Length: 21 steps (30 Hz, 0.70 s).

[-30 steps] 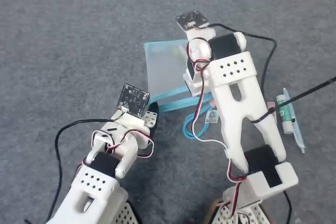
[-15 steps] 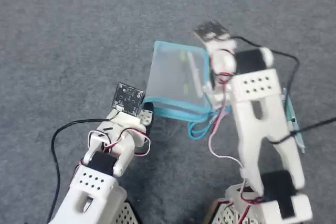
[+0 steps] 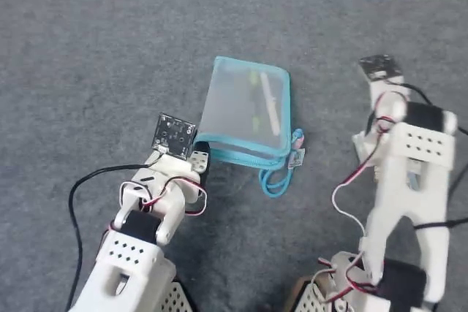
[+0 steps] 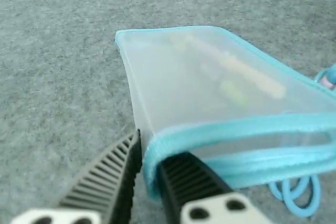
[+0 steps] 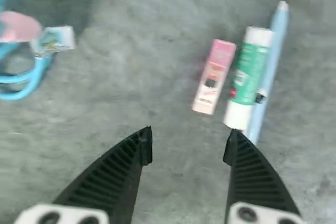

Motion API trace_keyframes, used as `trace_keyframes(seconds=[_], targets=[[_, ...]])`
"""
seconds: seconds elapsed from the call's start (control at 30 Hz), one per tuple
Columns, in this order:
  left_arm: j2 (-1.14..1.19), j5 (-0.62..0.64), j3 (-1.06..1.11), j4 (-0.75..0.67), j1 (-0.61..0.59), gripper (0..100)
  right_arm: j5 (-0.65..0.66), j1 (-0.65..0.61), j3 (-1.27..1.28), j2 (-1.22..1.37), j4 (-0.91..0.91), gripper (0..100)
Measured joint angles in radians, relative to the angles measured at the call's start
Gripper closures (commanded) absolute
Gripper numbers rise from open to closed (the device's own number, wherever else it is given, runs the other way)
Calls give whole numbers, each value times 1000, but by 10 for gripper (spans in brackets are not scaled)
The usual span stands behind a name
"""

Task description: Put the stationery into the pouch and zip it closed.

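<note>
1. Left gripper [image 4: 148, 156] clenched on the teal zip edge of the pouch [image 4: 210, 87], at one corner.
2. Right gripper [image 5: 188, 142] released, jaws spread wide over the grey carpet [image 5: 131, 77].
3. Just past those jaws lay a pink eraser [image 5: 214, 76], a glue stick [image 5: 248, 77] and a pale blue pen [image 5: 277, 24] side by side, with the glue stick touching the pen.
4. Pouch lay mid-carpet with cream and green pieces showing through its wall.
5. Teal cord loop [image 3: 276, 180] trailed from the pouch toward the right arm.
</note>
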Motion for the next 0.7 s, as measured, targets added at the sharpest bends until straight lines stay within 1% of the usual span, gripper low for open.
trace_keyframes(seconds=[0.1,0.23,0.3,0.5,0.7], targets=[[0,0,0,0,-2,988,34,41,0,0,-5,794],[0,0,0,0,-3,988,52,72,0,0,-8,916],[0,0,0,0,-3,988,55,75,0,0,-8,957],[0,0,0,0,-3,988,64,72,0,0,-8,961],[0,0,0,0,-3,988,64,74,0,0,-55,961]])
